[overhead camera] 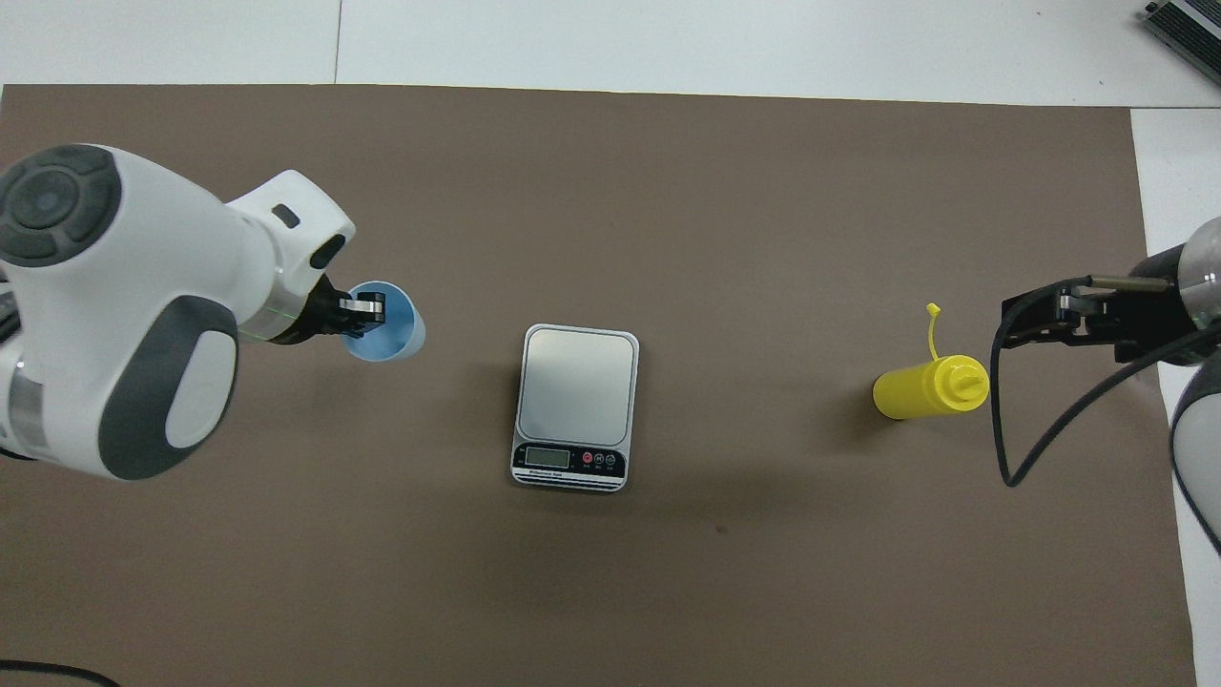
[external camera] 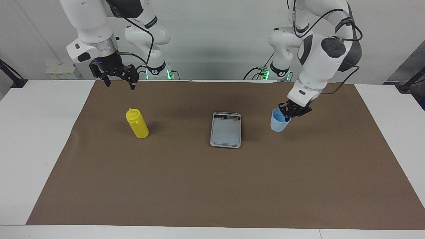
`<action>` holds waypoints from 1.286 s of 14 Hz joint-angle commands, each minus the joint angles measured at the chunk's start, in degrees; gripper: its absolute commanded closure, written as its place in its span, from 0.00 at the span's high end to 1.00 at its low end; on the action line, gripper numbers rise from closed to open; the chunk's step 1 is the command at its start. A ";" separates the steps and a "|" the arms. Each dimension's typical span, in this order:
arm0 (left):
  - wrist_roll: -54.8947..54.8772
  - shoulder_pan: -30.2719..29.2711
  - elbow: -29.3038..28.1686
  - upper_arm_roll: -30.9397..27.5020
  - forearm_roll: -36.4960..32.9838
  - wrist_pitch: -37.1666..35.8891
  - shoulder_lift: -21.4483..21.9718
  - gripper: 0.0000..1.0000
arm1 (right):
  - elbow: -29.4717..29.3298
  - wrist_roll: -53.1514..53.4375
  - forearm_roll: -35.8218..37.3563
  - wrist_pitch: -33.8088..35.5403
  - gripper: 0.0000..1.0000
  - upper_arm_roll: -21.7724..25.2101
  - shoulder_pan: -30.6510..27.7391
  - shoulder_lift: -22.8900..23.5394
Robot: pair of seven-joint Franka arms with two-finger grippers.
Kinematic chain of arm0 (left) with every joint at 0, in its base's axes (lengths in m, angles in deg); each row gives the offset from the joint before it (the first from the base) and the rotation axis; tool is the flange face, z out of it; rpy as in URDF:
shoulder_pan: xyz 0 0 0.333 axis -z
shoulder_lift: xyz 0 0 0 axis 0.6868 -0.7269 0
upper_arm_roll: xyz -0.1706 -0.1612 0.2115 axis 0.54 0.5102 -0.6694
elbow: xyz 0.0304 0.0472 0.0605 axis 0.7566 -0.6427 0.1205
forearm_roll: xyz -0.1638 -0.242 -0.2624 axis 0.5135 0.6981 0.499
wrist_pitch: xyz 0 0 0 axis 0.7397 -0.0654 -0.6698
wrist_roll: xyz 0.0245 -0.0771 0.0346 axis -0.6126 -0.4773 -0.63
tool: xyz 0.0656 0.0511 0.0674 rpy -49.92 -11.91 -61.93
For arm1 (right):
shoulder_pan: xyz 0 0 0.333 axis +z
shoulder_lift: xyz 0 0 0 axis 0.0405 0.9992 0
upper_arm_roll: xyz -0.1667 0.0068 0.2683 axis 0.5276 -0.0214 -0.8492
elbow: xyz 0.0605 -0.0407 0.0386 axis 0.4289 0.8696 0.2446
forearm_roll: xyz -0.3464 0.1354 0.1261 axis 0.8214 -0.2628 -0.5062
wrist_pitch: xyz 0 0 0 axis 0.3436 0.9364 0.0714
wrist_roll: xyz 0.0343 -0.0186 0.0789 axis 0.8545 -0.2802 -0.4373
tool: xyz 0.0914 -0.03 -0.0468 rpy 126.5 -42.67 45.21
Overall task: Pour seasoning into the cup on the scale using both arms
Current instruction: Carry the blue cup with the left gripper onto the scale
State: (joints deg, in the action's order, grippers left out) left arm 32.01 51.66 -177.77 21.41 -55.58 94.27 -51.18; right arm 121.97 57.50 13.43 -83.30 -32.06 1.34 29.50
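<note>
My left gripper (external camera: 289, 114) pinches the tapered blue plastic cup (external camera: 278, 122) rim, lifted beside the flat scale (external camera: 226, 130); right gripper (external camera: 117, 79) waits spread, empty.

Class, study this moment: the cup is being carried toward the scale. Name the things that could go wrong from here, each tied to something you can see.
1. The left tool pinches only the rim of the cup, one finger inside; such a thin hold may let the cup tilt or slip before reaching the scale.
2. The weighing plate is small, so a cup set off-centre could tip off its edge.
3. The right tool waits open above the mat, the seasoning bottle standing ungrasped; a careless approach might topple this tall bottle.
</note>
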 commanded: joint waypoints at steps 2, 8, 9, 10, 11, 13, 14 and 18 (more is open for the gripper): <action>9.94 8.30 -1.15 -0.65 -0.03 4.49 -1.10 0.00 | 1.30 -0.96 -0.04 0.07 1.00 -0.28 -0.68 -1.23; 17.26 14.99 -2.65 -0.74 -0.56 13.83 -7.06 0.00 | 1.30 -0.96 -0.04 0.07 1.00 -0.37 -0.68 -1.23; 18.57 16.14 -3.00 -0.83 -1.26 14.88 -7.95 0.00 | 1.30 -0.96 -0.04 0.07 1.00 -0.28 -0.68 -1.23; 19.28 16.23 -3.35 -0.74 -3.09 16.20 -8.48 0.00 | 1.30 -0.96 -0.04 0.07 1.00 -0.37 -0.68 -1.23; 19.81 16.23 -3.18 -0.74 -3.63 16.56 -9.09 0.00 | 1.30 -0.96 -0.04 0.07 1.00 -0.37 -0.68 -1.23; 19.90 16.50 -3.27 -0.74 -3.81 16.73 -9.62 0.00 | 1.30 -0.96 0.05 0.16 1.00 -0.37 -0.51 -1.23; 19.99 16.85 -3.18 -0.74 -4.16 17.52 -10.67 0.00 | 1.30 -1.22 -0.03 0.07 1.00 -0.37 -0.51 -1.23; 19.99 16.85 -3.35 -0.74 -4.25 18.32 -10.94 0.00 | 1.39 -0.78 -0.04 -0.80 1.00 -0.19 -2.08 -1.23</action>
State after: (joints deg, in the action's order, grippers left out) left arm 50.61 67.25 -180.88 21.56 -58.44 111.40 -62.00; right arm 121.97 57.50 13.43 -83.32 -32.01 1.01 29.50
